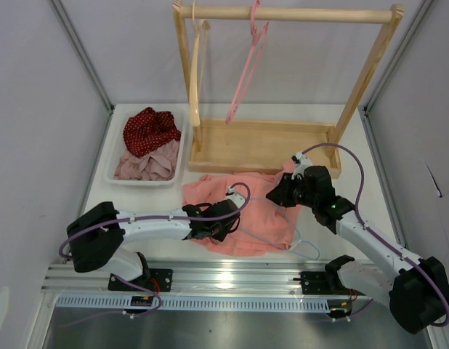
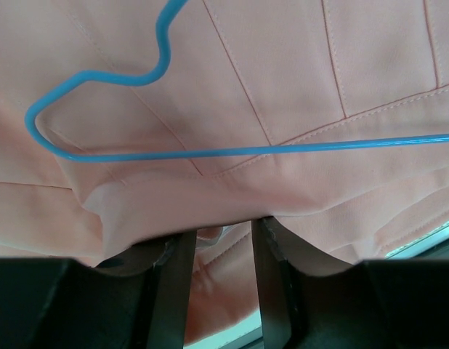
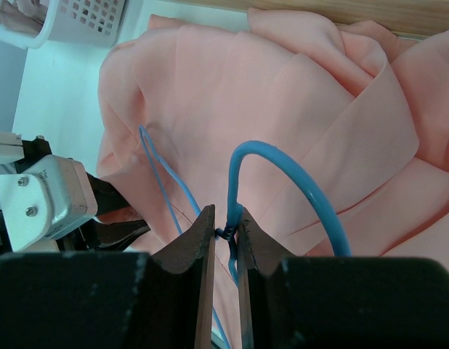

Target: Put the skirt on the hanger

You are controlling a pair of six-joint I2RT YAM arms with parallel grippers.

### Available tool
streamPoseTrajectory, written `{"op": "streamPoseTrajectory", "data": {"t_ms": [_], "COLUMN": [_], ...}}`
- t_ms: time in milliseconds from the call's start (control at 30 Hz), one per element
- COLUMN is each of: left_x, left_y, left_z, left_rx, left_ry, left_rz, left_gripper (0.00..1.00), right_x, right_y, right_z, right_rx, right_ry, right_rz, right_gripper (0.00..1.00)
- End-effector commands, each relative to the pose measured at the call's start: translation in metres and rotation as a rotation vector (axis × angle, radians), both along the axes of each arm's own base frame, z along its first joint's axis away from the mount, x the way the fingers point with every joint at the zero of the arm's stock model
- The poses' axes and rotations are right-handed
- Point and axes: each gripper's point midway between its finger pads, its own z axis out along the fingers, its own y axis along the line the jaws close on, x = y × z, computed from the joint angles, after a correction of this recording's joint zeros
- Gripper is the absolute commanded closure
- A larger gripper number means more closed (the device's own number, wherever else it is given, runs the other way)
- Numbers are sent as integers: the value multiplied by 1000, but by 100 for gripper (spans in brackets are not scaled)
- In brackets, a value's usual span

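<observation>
Salmon-pink pleated fabric skirt (image 1: 243, 214) spread on table, thin pale blue wire hanger (image 2: 232, 151) atop it, frame partly hidden. Right gripper (image 3: 226, 231) pinches hanger neck. Left gripper (image 2: 221, 247) is closing on skirt fold; fingertips buried.

We see a lab test cell, plain grey panel walls (image 1: 43, 109), aluminium rail (image 1: 210, 276) at 6 o'clock, wooden garment rack (image 1: 282, 14) at 12 o'clock

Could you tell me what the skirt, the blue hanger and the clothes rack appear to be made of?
The skirt looks like a thin matte woven fabric: stitched seams, soft folds. The hanger is slim, smooth and glossy, probably coated wire or plastic; I cannot tell which. The right hand pinches it near the hook. The rack looks like unpainted pale wood, with faint grain.
</observation>
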Motion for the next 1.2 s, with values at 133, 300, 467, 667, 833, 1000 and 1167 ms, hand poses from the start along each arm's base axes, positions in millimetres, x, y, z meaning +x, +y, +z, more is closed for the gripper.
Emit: {"op": "streamPoseTrajectory", "data": {"t_ms": [133,300,467,667,833,1000,1167], "left_x": [5,7,10,13,-7,-24,-14], "left_y": [-2,-2,-4,-11,-32,-48,-48], "left_z": [-9,-9,-4,8,22,37,54], "left_rx": [2,-3,-5,-34,-144,-238,-380], "left_ry": [9,1,-7,0,114,201,251], "left_rz": [2,15,8,-27,-165,-265,-211], "left_gripper": [64,68,81,100,100,100,100], "right_x": [9,9,9,11,13,16,18], "right_y": [1,0,-3,-6,-6,-5,-7], "right_z": [21,21,26,33,38,40,43], "right_rx": [22,22,25,32,47,53,56], "right_ry": [-47,-49,-59,-75,-80,-82,-83], "right_rz": [-13,-20,-28,-46,-50,-56,-70], "right_gripper": [100,100,100,100,100,100,100]}}
